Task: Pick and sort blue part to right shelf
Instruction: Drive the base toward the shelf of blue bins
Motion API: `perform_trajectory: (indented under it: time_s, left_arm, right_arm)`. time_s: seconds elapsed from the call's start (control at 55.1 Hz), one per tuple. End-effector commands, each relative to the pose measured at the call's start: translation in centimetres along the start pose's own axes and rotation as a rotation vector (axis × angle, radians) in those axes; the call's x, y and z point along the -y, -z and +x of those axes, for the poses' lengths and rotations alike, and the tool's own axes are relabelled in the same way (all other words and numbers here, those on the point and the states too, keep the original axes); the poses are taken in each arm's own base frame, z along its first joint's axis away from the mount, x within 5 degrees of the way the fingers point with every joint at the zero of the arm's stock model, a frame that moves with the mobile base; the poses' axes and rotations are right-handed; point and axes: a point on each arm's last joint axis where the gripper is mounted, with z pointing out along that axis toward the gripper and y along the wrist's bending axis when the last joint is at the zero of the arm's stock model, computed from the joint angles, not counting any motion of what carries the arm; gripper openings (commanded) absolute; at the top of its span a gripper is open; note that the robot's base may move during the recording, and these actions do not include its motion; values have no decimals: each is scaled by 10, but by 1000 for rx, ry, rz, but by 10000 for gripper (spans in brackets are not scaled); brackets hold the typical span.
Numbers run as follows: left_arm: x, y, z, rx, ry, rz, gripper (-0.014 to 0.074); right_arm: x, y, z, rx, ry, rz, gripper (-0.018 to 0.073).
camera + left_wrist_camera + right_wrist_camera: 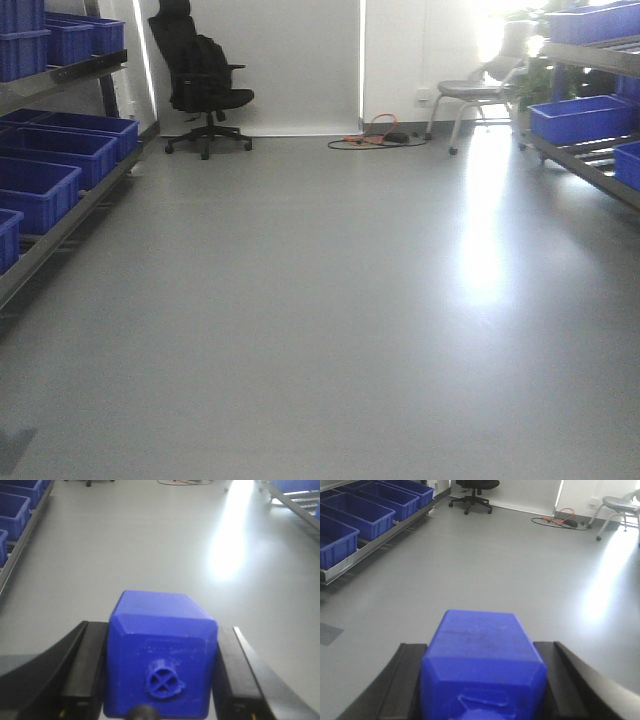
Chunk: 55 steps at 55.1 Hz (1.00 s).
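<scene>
Blue part (160,630) sits clamped in left gripper (160,655), cap knob twd wrist, long axis pointing fwd; right gripper (482,680) clamps its twin (480,650) likewise. Right shelf (585,158) sits upper right of front view, right arm prob nearer.

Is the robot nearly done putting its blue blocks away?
About halfway. Done: the picking up, since the left claw is shut on a blue part and the right claw on its twin. In hand: both are held above the grey floor. Left: reaching the right shelf, off to the side, and dropping them into a blue bin.
</scene>
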Motion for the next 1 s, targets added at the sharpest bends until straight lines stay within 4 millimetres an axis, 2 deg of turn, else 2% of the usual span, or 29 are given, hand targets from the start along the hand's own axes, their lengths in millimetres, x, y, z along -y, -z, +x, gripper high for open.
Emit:
perform_trajectory:
  time_s: [0.0, 0.272, 0.436, 0.708, 0.981]
  left_arm:
    - [2, 3, -19, 121, 2, 10, 333]
    - [2, 3, -19, 121, 2, 10, 333]
    - [2, -6, -15, 86, 2, 8, 333]
    - [0, -45, 5, -93, 2, -4, 333]
    - [-3, -94, 47, -357, 3, -21, 333]
  right_arm:
    - [-1, 2, -17, 102, 26, -11, 123]
    - [-1, 2, -17, 101, 26, -11, 123]
    - [-1, 2, -17, 98, 26, -10, 123]
    - [0, 2, -16, 96, 26, -9, 123]
    - [0, 2, -16, 90, 26, -8, 123]
